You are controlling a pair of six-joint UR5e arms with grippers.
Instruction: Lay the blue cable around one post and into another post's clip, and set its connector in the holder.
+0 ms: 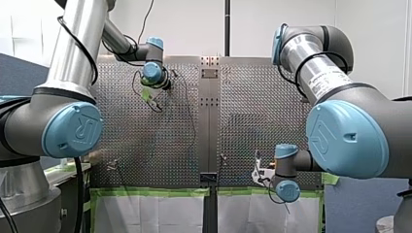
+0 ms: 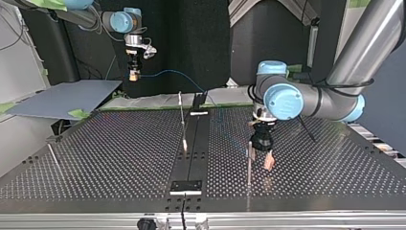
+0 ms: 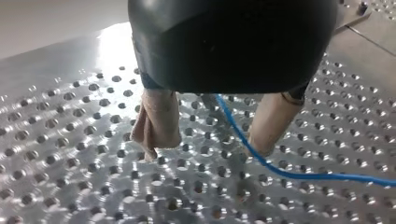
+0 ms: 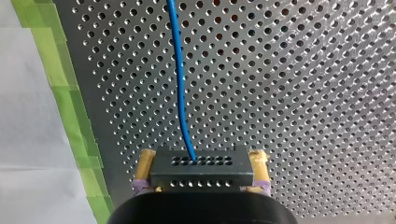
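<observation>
Clamping the black perforated connector (image 4: 201, 173), the right gripper (image 4: 203, 156) suspends the thin blue cable (image 4: 180, 70); the parted left gripper (image 3: 205, 148) straddles it, probably to guide it.

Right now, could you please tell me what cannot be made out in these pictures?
- Left wrist view: my left gripper's black body hides the blue cable's upper run.
- Right wrist view: the cable leaves the connector and is cut off by the edge.
- Top view: the post's top is too small to show any clip.
- Front view: the cable is too thin to trace.
</observation>
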